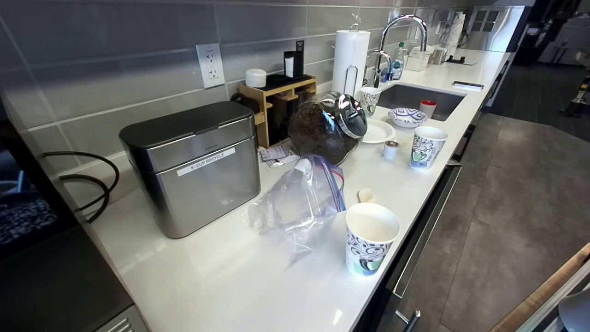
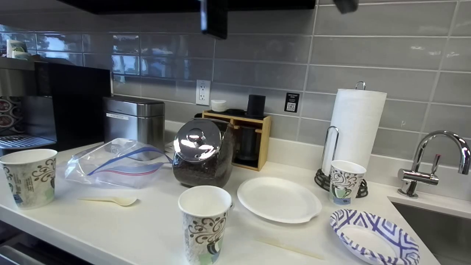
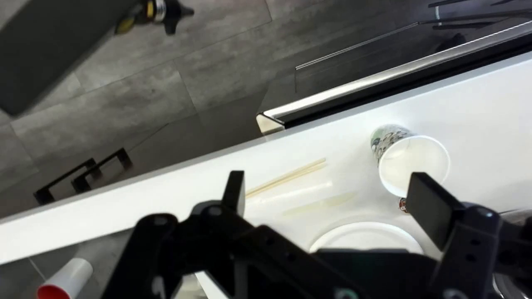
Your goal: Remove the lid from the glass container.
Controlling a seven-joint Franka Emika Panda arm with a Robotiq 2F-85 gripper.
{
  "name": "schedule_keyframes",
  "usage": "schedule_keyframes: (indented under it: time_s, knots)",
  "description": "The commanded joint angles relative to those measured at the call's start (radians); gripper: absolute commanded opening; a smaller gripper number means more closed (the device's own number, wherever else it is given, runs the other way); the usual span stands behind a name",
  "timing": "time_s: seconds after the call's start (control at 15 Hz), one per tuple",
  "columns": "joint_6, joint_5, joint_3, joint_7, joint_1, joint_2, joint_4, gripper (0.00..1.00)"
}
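Gripper (image 3: 327,182) hangs spread wide in the wrist view, its two fingers (image 3: 430,207) well apart with nothing pinched between them. Beyond that gap lies the white counter (image 3: 332,143), with pale thin sticks (image 3: 286,179) and the rim of a paper plate (image 3: 365,227); a paper cup (image 3: 390,145) shows beside the finger at the right, which covers part of its rim. The glass container (image 2: 206,173), dark brown through its walls, stands on the counter in both exterior views. In an exterior view it is on the far side of that cup and left of the plate. Its lid (image 2: 198,145), round and shiny with a small knob, sits on the slanted mouth, clear of the gripper. A clear plastic bag (image 2: 121,167) lies just to the left, a steel box (image 2: 145,127) stands farther left, and a wooden shelf (image 2: 263,147) stands behind on the right. Two dark, blurred shapes (image 2: 215,18) show at the top edge there, one above the container; whether they are the gripper's fingers cannot be told. At the right edge of the wrist view a curved grey-brown surface (image 3: 515,216) shows past the gripper, too cut off to name.
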Motion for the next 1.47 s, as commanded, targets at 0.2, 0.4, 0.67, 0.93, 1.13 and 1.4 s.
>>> schedule_keyframes:
  time_s: [0.2, 0.4, 0.67, 0.93, 1.13, 1.4]
  knots:
    - [0.143, 0.061, 0.032, -0.155, 0.102, 0.188, 0.131, 1.0]
    - [0.179, 0.171, 0.035, -0.231, 0.141, 0.244, 0.157, 1.0]
    - [0.146, 0.248, 0.076, -0.305, 0.166, 0.309, 0.178, 1.0]
    - [0.165, 0.225, 0.122, -0.296, 0.154, 0.312, 0.155, 1.0]
    - [0.15, 0.224, 0.143, -0.302, 0.16, 0.337, 0.169, 1.0]
    - [0.149, 0.224, 0.141, -0.311, 0.159, 0.34, 0.177, 1.0]
